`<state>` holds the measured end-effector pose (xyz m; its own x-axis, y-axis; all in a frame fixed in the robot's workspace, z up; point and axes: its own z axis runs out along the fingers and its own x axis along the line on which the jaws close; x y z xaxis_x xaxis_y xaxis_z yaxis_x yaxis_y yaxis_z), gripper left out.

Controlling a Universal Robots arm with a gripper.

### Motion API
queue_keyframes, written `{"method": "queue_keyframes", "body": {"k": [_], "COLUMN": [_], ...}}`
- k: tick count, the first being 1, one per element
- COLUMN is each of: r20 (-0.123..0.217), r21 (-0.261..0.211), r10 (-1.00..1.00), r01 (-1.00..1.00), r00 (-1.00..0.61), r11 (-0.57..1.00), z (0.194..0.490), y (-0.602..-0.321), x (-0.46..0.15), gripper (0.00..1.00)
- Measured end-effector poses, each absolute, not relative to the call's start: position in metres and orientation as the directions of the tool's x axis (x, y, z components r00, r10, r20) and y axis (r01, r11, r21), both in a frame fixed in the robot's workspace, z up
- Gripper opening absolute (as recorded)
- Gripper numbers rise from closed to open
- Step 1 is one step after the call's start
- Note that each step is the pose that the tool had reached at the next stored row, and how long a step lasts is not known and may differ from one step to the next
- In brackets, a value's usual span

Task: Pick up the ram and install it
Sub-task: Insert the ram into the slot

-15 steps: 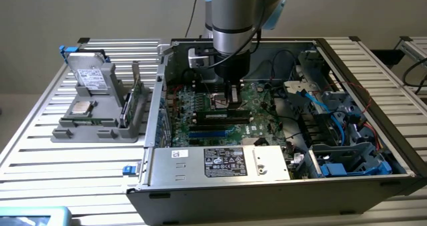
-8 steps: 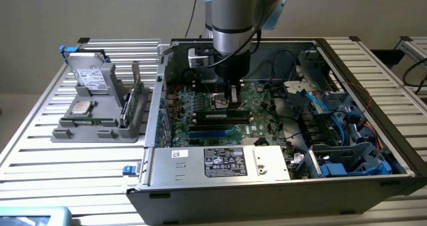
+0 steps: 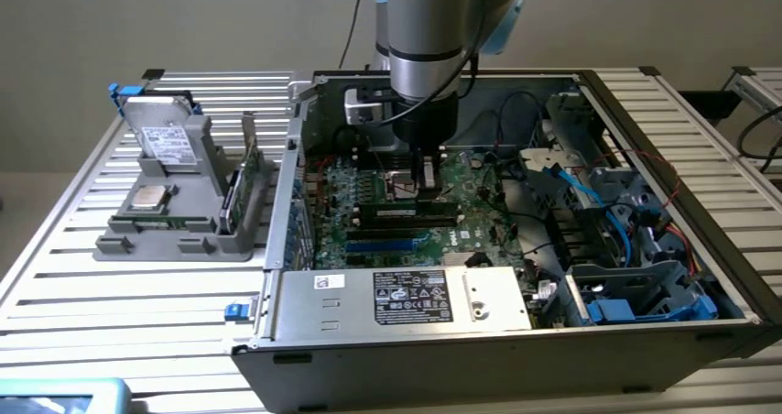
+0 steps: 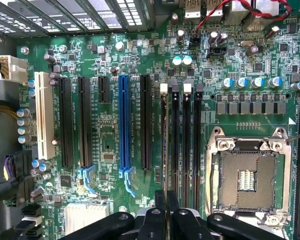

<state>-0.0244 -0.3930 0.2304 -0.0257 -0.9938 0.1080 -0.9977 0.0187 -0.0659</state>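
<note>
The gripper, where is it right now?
The gripper is low inside the open computer case, toward the exterior view's left, over the green motherboard, close to the black memory slots.

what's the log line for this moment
end effector: shut, low over memory slots | ram: along the slots, by the end effector | grip on ram: cannot tell

Thin dark ram (image 3: 409,214), on edge, level, lengthwise among the motherboard's memory slots (image 3: 394,236)
</note>
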Motion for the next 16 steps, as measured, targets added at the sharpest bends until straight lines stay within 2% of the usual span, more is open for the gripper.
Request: {"method": "queue_keyframes", "body": {"k": [16], "r20": [0.108], "r21": [-0.066], "r10": [-0.994], "r01": [-0.998], "r00": [-0.023], "r11": [0.016], "z": [0.2300], "y": [-0.3942], "x": [-0.0255], "gripper": [0.13]}}
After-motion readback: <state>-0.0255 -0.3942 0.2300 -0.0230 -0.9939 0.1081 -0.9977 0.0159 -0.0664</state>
